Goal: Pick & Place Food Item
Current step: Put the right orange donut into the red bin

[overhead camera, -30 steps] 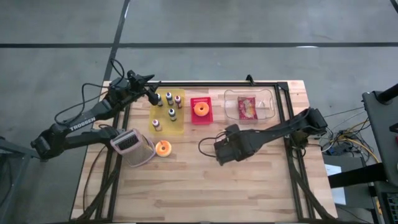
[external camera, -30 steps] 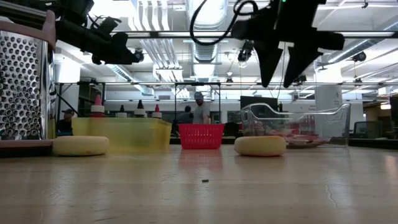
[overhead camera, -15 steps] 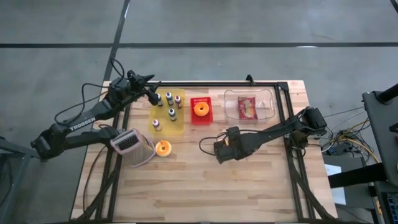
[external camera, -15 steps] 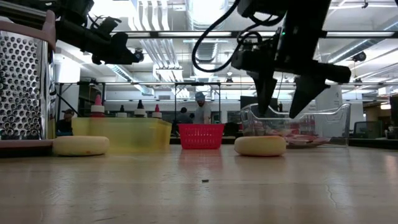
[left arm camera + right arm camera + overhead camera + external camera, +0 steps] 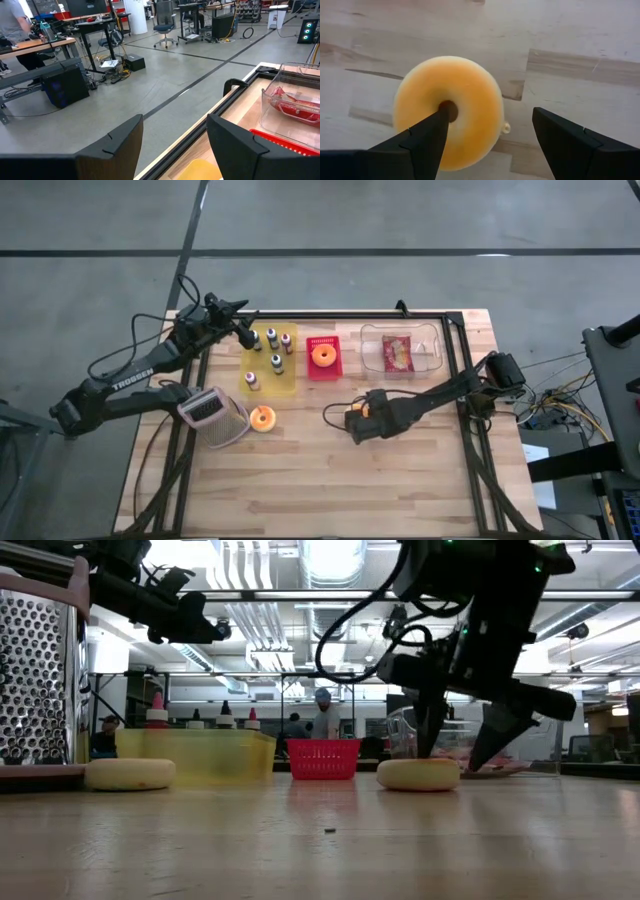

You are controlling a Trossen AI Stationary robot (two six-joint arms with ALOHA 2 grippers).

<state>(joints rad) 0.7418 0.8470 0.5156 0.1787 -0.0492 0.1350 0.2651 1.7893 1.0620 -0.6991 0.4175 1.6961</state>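
- High view: the right gripper (image 5: 366, 417) sits low over the middle of the worktop (image 5: 330, 480), hiding most of a yellow doughnut (image 5: 366, 409), of which only an orange sliver shows.
- Right wrist view: that doughnut (image 5: 448, 110) lies flat on the wood, whole; one finger (image 5: 422, 137) crosses its hole and the other stands clear of its rim, so the jaws are spread wide and grip nothing.
- Low view: the same doughnut (image 5: 418, 774) rests on the worktop with the right gripper's (image 5: 462, 745) dark fingers hanging down just above and beside it, tips close to the wood.
- High view only: a second doughnut (image 5: 262, 417) lies at about 9 o'clock from the first, just beside a metal grater (image 5: 212, 417); a third doughnut (image 5: 323, 354) sits in a red basket (image 5: 323, 370) at 11 o'clock, between a yellow tray of small bottles (image 5: 269, 375) and a clear container (image 5: 428, 360) holding a red packet.
- Left gripper (image 5: 245, 333) hangs over the worktop's far left corner; the left wrist view shows its jaws wide apart and empty, with the room's floor and desks beyond.
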